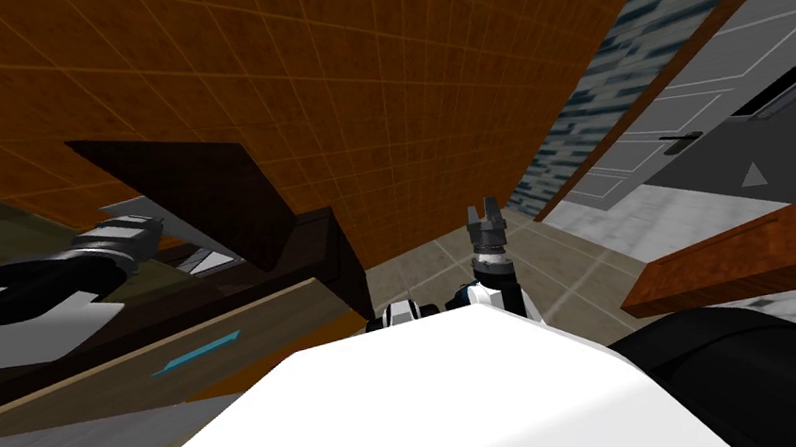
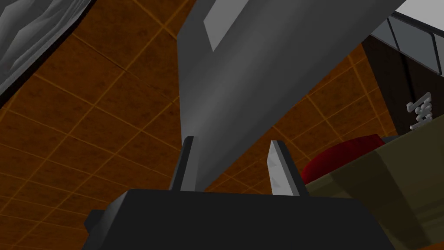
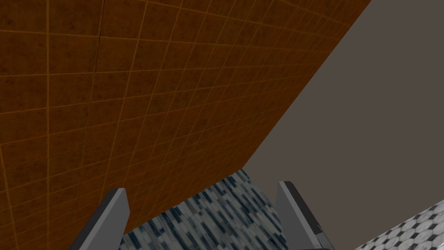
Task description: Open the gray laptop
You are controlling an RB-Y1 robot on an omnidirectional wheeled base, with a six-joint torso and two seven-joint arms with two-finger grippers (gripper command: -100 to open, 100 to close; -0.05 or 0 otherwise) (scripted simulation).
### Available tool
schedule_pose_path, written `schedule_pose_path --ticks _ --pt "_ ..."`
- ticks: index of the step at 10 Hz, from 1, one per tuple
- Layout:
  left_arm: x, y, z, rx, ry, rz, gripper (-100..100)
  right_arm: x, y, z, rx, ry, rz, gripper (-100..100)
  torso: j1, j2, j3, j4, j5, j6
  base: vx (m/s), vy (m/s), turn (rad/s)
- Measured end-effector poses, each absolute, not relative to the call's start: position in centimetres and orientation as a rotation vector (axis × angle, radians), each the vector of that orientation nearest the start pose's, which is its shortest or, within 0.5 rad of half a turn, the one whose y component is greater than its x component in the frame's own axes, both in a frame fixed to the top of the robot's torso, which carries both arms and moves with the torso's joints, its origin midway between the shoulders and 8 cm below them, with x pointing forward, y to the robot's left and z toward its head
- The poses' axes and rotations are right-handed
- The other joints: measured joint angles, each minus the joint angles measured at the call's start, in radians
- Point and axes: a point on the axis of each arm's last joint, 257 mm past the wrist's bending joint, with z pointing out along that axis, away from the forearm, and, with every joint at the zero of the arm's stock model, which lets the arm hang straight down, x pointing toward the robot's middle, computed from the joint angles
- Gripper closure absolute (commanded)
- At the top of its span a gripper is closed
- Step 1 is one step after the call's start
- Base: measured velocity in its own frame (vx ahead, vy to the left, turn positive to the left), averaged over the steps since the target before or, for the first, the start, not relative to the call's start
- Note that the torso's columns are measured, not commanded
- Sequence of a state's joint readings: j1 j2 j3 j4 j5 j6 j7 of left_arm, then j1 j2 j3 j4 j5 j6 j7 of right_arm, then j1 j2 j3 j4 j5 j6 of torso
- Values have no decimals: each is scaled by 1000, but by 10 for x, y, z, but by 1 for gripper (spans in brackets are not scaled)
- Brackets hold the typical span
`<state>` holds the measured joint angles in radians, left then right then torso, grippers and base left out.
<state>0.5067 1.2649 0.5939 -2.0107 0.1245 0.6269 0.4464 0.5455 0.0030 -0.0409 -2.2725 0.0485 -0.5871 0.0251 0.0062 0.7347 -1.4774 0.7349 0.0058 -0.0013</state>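
The laptop stands on the dark desk at the left, its lid [image 1: 191, 179] raised at a slant and looking dark from above. In the left wrist view the lid is a plain grey panel [image 2: 243, 87] that tapers down between my fingers. My left gripper [image 1: 139, 236] [image 2: 232, 167] holds that lid near its corner, fingers drawn in closer than fully open, one finger [image 2: 187, 162] against the lid's edge. My right gripper [image 1: 484, 215] [image 3: 199, 217] hangs low in front of my chest, open and holding nothing.
The desk front [image 1: 211, 339] has drawers with teal handles. A dark red round thing [image 2: 342, 158] lies beside the olive desk top [image 2: 403, 173]. An orange tiled wall [image 1: 387, 75] rises behind. A grey door [image 1: 708, 130] and a wooden edge [image 1: 770, 246] are at the right.
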Motion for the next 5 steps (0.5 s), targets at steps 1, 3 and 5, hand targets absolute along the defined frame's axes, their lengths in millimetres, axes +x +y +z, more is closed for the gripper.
schedule_pose_path --ticks 1,3,5 --pt "428 612 60 -984 1259 -264 100 326 -288 23 580 620 1202 0 -1 0 0 0 -1 0 -16 74 9" --pt "429 609 56 -1047 1245 -322 100 326 -288 23 580 620 1202 0 -2 1 0 1 -2 1 -18 61 -3" --pt "428 611 52 -1085 1231 -353 100 326 -288 23 580 620 1202 0 -5 3 1 3 -5 2 -23 69 -31"
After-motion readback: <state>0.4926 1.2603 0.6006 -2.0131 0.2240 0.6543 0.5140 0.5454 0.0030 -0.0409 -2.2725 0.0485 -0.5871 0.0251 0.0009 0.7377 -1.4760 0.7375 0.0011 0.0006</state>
